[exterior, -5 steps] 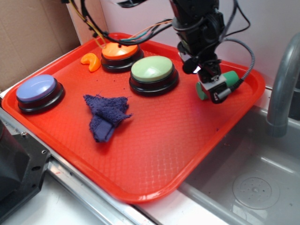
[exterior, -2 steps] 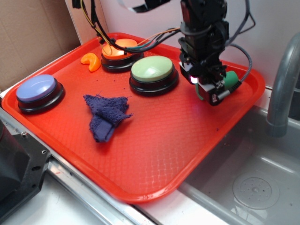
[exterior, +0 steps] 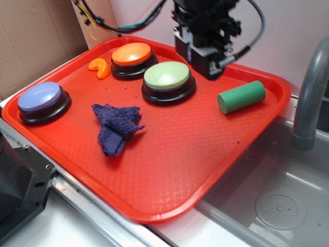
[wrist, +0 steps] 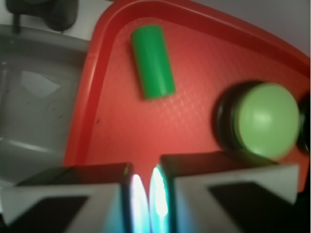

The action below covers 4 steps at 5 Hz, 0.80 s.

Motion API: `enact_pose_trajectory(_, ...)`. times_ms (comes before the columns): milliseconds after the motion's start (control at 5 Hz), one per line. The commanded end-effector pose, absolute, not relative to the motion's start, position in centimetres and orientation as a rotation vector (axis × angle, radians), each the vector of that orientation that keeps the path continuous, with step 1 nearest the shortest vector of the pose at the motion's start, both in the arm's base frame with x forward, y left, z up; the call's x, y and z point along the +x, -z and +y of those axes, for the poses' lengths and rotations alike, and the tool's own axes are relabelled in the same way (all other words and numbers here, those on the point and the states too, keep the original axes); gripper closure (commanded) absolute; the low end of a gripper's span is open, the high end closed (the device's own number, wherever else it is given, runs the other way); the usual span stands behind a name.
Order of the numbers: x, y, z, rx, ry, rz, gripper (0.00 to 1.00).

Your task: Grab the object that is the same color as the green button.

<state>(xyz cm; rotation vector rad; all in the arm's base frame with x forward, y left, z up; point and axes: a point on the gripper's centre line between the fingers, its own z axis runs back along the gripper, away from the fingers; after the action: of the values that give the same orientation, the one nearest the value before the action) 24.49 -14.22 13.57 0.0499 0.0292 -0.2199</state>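
The green cylinder point(exterior: 241, 96) lies free on the red tray point(exterior: 169, 170), right of the raised, nearly closed, empty gripper point(wrist: 144, 187).

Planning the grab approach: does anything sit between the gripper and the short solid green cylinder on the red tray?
Nothing visible does. The gripper hangs above the red plastic tray, and bare tray lies between it and the short solid green cylinder. The pale-green domed button sits off to the other side.
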Motion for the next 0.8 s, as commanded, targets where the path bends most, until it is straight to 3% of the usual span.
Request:
enact_pose_trajectory(0, 28.7, -12.9, -13.5, -0.02, 0.327, -0.215, 0.0)
enact_pose_trajectory(200, 30.8, -9.6, -13.5, -0.085, 0.385, -0.257, 0.0)
enact_pose_trajectory(400, 31.9, -7.1, -13.4, -0.118, 0.383, -0.205, 0.0)
enact_pose_trajectory(600, 32.3, -5.6, -13.7, -0.101, 0.4, -0.156, 0.0)
